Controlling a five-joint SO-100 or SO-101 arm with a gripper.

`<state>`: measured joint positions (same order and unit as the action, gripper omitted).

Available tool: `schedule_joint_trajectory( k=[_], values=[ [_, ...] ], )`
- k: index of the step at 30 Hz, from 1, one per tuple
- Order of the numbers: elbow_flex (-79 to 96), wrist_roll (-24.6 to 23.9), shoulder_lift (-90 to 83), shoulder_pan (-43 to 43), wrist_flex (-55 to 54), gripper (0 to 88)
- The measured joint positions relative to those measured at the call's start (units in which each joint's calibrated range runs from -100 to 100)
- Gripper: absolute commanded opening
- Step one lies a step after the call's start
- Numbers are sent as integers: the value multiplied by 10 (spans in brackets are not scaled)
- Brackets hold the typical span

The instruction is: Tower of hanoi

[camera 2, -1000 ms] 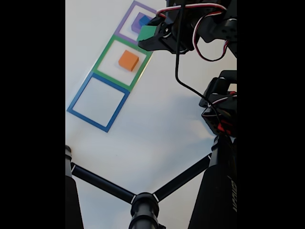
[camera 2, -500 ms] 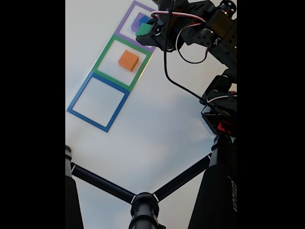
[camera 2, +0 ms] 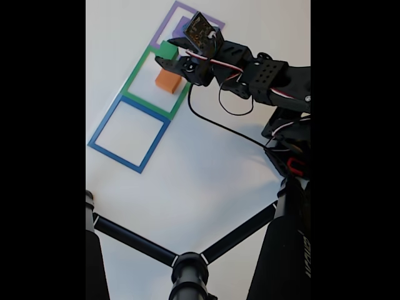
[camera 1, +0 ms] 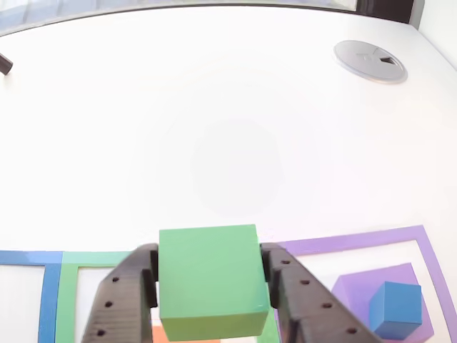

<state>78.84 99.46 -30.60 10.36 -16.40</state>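
I've swung the gripper (camera 1: pixel 209 300) left from over the purple square (camera 2: pixel 164 27) to above the green square (camera 2: pixel 139 64), fingers clamped on the green block (camera 1: pixel 209 281). It now hangs over the orange block (camera 2: pixel 169 81), so I judge stacking comes next.

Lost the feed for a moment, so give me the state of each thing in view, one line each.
Black two-finger hand: shut on the green cube.
Green cube: gripped, held off the table.
Orange block: resting in the green square.
Small blue cube: sitting on the purple block.
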Motion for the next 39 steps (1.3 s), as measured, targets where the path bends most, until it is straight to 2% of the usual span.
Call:
schedule_joint_trajectory(
  k=[7, 23, 39],
  values=[
    [31, 0, 94, -16, -141, 32],
    [62, 0, 218, -29, -277, 32],
    [49, 0, 286, -29, -326, 32]
  ],
)
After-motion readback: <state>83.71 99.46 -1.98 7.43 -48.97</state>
